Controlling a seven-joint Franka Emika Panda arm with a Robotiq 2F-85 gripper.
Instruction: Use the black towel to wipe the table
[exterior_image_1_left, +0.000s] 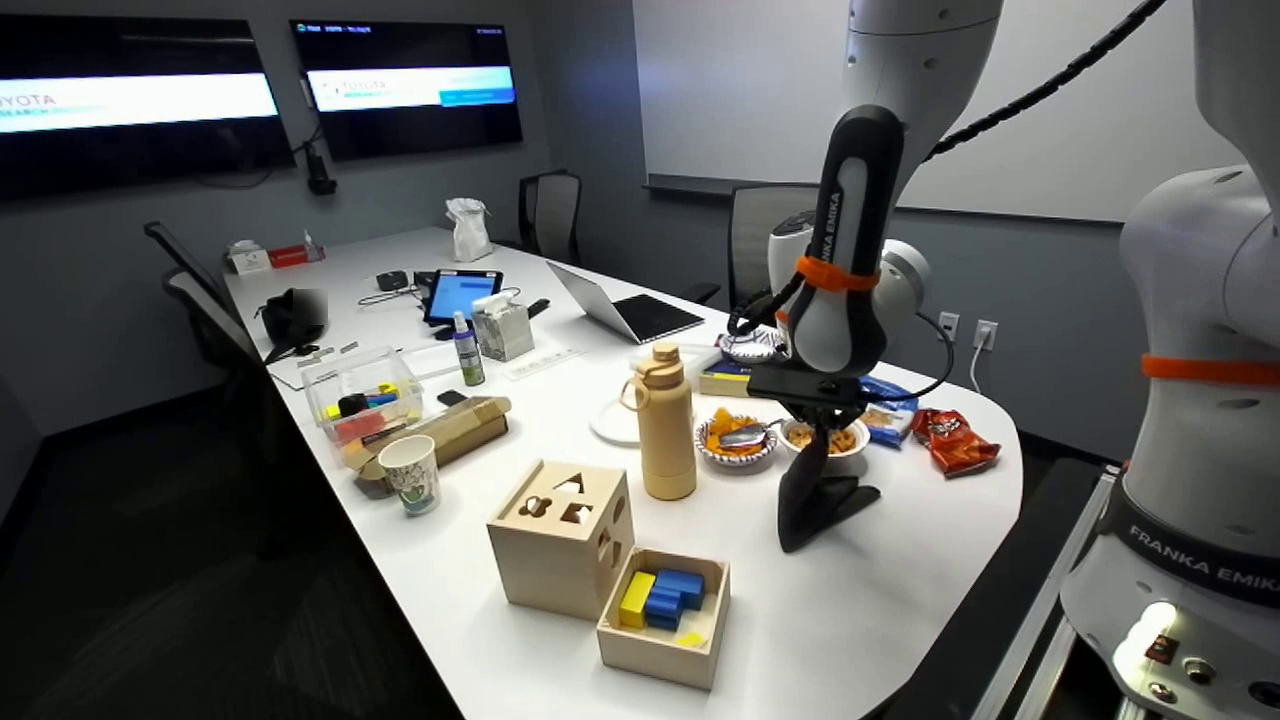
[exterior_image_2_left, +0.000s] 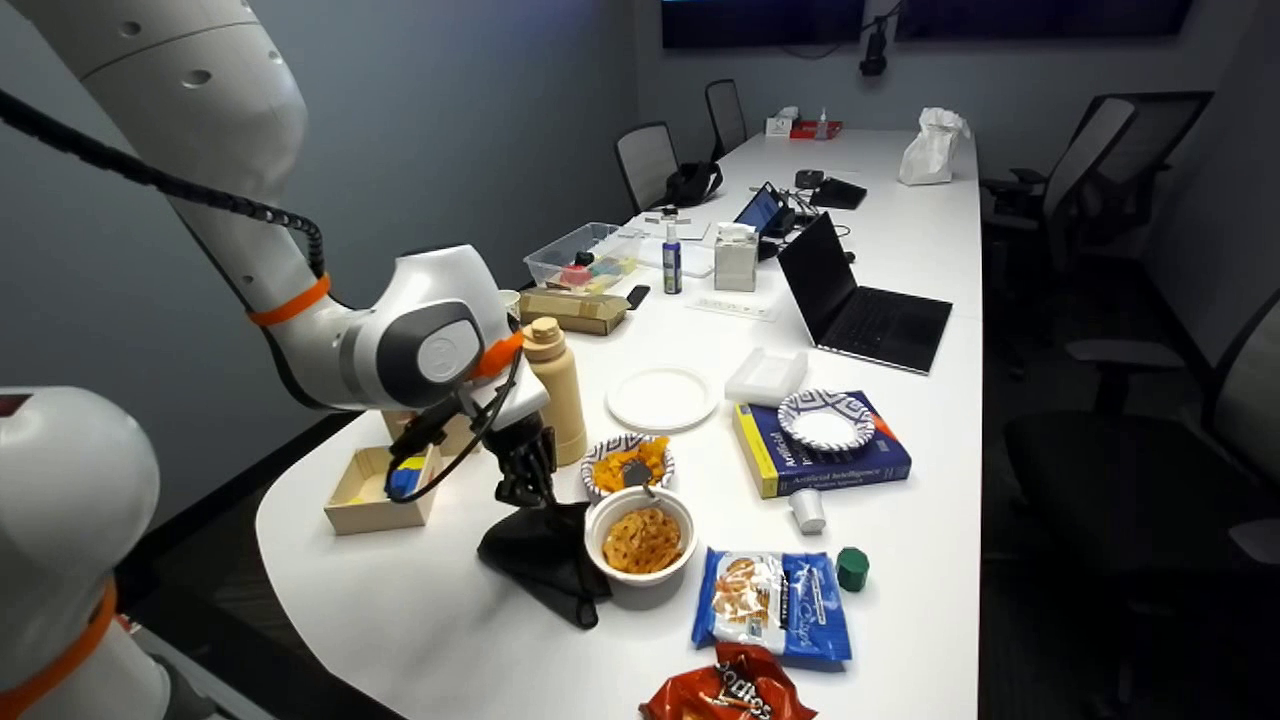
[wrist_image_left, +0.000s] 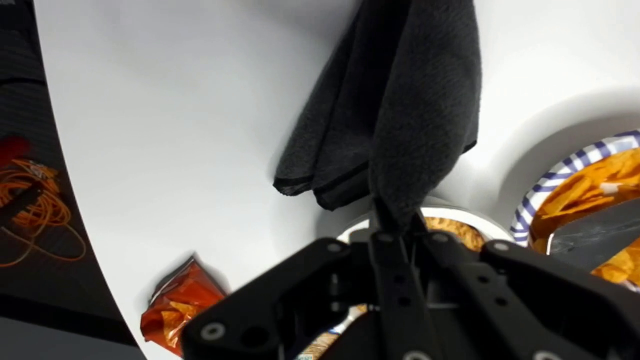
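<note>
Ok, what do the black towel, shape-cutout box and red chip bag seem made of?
Black towel: soft, matte cloth, perhaps microfiber, judging by its fuzzy nap and loose folds.
Shape-cutout box: probably wood, smooth and matte, by its pale tan colour and crisp holes; solid or plywood, I can't tell.
Red chip bag: shiny plastic or foil film, by its crumpled creases and highlights.

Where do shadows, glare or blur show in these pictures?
In the wrist view, a soft shadow lies on the table beside the striped bowl; in an exterior view, the robot's base light glares, and a blurred patch covers part of the black bag.
</note>
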